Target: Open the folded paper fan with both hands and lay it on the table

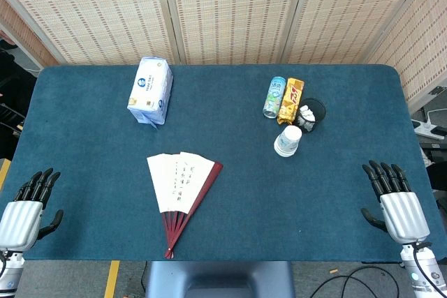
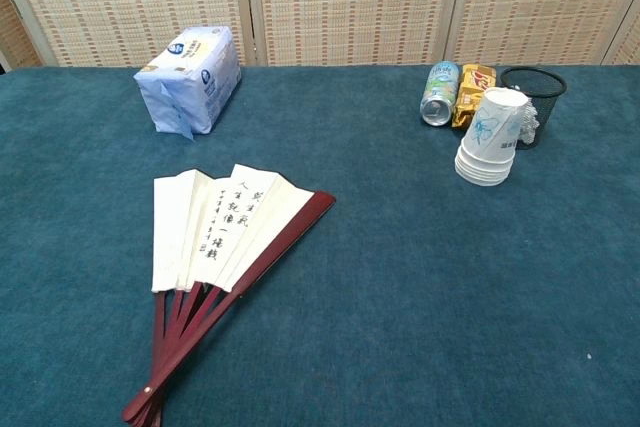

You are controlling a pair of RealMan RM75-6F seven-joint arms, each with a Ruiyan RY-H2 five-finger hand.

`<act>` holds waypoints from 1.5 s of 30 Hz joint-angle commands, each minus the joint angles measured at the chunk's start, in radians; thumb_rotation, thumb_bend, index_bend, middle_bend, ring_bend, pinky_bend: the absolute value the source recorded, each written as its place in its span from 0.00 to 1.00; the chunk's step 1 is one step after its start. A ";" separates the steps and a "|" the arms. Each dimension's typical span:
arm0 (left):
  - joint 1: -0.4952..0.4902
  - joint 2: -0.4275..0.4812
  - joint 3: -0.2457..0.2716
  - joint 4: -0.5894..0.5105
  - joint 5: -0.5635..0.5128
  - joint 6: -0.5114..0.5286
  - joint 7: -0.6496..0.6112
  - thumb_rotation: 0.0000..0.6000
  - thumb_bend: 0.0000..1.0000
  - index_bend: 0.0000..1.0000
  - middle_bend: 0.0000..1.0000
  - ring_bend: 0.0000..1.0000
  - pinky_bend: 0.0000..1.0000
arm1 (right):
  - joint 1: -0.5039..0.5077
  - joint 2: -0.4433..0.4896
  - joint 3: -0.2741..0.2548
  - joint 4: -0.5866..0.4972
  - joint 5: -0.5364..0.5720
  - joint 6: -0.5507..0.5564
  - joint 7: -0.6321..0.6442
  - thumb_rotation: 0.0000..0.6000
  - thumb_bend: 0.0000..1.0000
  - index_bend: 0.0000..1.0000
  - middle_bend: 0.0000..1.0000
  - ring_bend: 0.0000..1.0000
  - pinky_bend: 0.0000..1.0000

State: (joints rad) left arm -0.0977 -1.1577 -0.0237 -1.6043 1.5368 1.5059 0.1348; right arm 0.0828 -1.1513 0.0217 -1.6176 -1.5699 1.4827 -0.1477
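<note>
The paper fan [image 1: 180, 185] lies on the blue table [image 1: 230, 116], partly spread, with white leaf and dark red ribs meeting at a pivot near the front edge. In the chest view the fan [image 2: 215, 237] fills the lower left, black writing on its leaf. My left hand [image 1: 28, 209] hovers over the table's front left corner, fingers apart and holding nothing. Over the front right corner hovers my right hand [image 1: 394, 200], also with fingers spread and empty. Both hands are well away from the fan and neither shows in the chest view.
A blue-white tissue pack [image 1: 151, 90] stands at the back left. At the back right are a drink can [image 1: 274, 97], a yellow snack packet [image 1: 291, 100], a black mesh cup [image 1: 311, 113] and a stack of paper cups [image 1: 288, 140].
</note>
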 commanded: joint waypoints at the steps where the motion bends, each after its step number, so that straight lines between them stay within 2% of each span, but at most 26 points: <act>1: 0.003 -0.008 0.005 0.010 0.010 0.001 -0.006 1.00 0.38 0.00 0.00 0.00 0.16 | 0.004 -0.002 -0.005 0.001 -0.005 -0.010 0.000 1.00 0.15 0.00 0.02 0.00 0.02; 6: 0.002 -0.006 0.012 -0.003 0.029 0.004 -0.003 1.00 0.38 0.00 0.00 0.00 0.16 | 0.024 -0.041 -0.021 0.019 -0.067 -0.019 -0.001 1.00 0.15 0.00 0.02 0.00 0.02; 9: -0.002 -0.005 0.011 0.000 0.022 -0.007 -0.010 1.00 0.38 0.00 0.00 0.00 0.16 | 0.080 -0.078 -0.024 0.025 -0.144 -0.060 -0.046 1.00 0.15 0.02 0.02 0.00 0.02; 15: -0.013 -0.008 0.013 -0.001 0.027 -0.025 -0.024 1.00 0.38 0.00 0.00 0.00 0.16 | 0.227 -0.199 0.026 0.009 -0.234 -0.189 -0.181 1.00 0.15 0.18 0.02 0.00 0.02; 22: -0.021 -0.012 -0.003 0.021 0.000 -0.037 -0.051 1.00 0.39 0.00 0.00 0.00 0.16 | 0.408 -0.379 0.117 0.041 -0.171 -0.410 -0.301 1.00 0.15 0.25 0.02 0.00 0.02; 30: -0.014 -0.002 -0.011 0.012 -0.026 -0.032 -0.063 1.00 0.38 0.00 0.00 0.00 0.16 | 0.539 -0.584 0.157 0.159 -0.065 -0.553 -0.313 1.00 0.15 0.31 0.02 0.00 0.02; 37: -0.007 0.000 -0.013 0.025 -0.024 -0.019 -0.096 1.00 0.38 0.00 0.00 0.00 0.16 | 0.606 -0.755 0.154 0.338 -0.034 -0.565 -0.325 1.00 0.15 0.34 0.02 0.00 0.02; 45: -0.007 -0.001 -0.016 0.044 -0.035 -0.024 -0.117 1.00 0.38 0.00 0.00 0.00 0.16 | 0.634 -0.875 0.143 0.506 -0.011 -0.536 -0.279 1.00 0.15 0.38 0.04 0.00 0.02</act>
State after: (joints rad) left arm -0.1042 -1.1587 -0.0401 -1.5602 1.5017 1.4820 0.0182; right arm 0.7018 -1.9947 0.1668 -1.1475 -1.5912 0.9398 -0.4445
